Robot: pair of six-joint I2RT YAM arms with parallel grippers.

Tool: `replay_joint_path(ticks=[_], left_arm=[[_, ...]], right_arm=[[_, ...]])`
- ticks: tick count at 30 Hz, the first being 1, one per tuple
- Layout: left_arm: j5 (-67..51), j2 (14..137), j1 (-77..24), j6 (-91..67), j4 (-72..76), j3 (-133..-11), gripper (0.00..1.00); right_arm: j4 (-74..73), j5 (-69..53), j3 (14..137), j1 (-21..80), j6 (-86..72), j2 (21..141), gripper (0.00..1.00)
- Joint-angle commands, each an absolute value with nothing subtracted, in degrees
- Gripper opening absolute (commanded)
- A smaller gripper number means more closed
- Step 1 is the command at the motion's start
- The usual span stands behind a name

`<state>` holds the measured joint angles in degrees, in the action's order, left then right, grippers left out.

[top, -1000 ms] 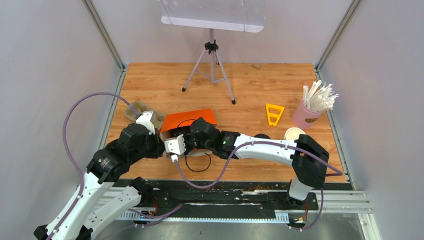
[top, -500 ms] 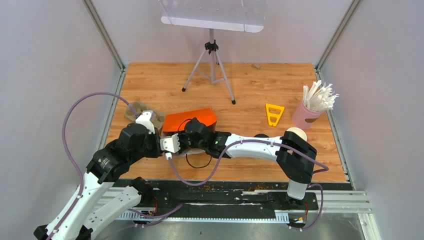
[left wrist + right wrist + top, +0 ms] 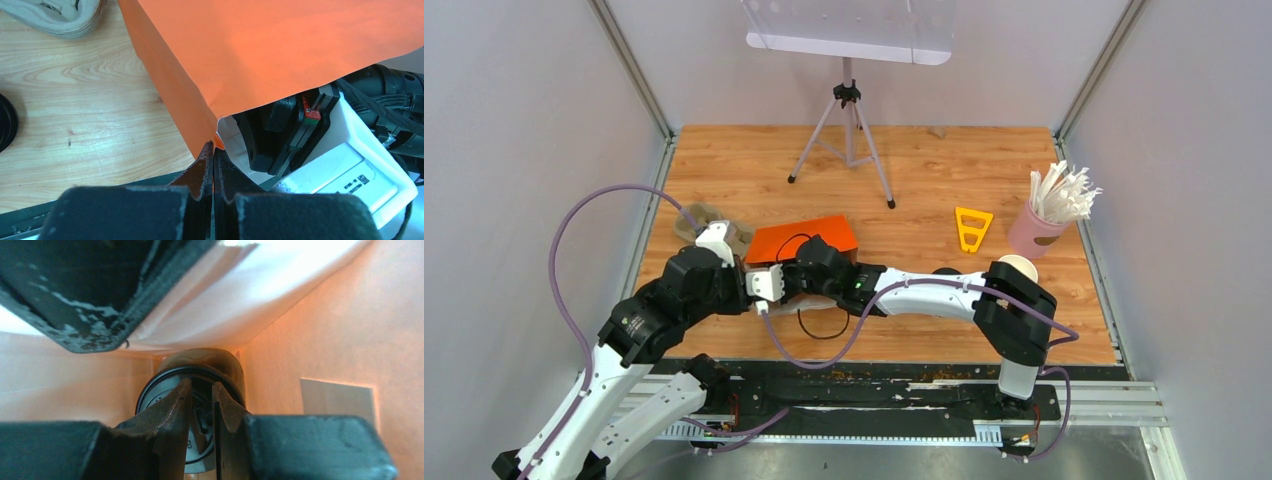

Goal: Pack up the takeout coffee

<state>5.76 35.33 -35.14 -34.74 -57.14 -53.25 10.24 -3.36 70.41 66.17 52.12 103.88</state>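
The orange paper bag (image 3: 809, 235) lies on its side at the table's middle left. My left gripper (image 3: 213, 146) is shut on the corner of the bag's mouth edge (image 3: 200, 125), holding it up. My right gripper (image 3: 201, 390) reaches deep inside the bag, its jaws a narrow gap apart. Just beyond its fingertips sits one takeout coffee cup, with its black lid (image 3: 155, 387) facing the camera at the bag's far end. The fingers do not close around it. In the top view the bag hides the cup and the right fingers.
The brown pulp tray (image 3: 704, 218) lies left of the bag. A lidless white cup (image 3: 1014, 266) and a loose black lid (image 3: 946, 271) sit by the right arm. A pink cup of straws (image 3: 1039, 230), a yellow triangle (image 3: 972, 228) and a tripod (image 3: 846, 130) stand farther back.
The right arm has pushed left, deeper into the bag, and its elbow has swung left. Its jaws have narrowed. The left gripper has kept its hold on the bag's edge.
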Motion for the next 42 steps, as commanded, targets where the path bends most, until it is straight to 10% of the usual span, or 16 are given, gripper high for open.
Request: replay_joint_path(ticks=[1,20,42], left_arm=[[4.4,34.8,-35.3,-35.3,-55.4,-53.6,0.00],[5.2,36.5,-35.2,-34.7,-54.2,-55.7,0.00],[5.5,38.5,-35.3,-32.5,-52.4,-55.5,0.00]], right_arm=[[13.7,-1.6,69.6,65.5,49.3,104.5,0.22],[-5.0,-7.4,73.9,65.0,42.3,92.1,0.28],[-40.2,-20.0,80.1,65.2,21.7,74.7,0.70]])
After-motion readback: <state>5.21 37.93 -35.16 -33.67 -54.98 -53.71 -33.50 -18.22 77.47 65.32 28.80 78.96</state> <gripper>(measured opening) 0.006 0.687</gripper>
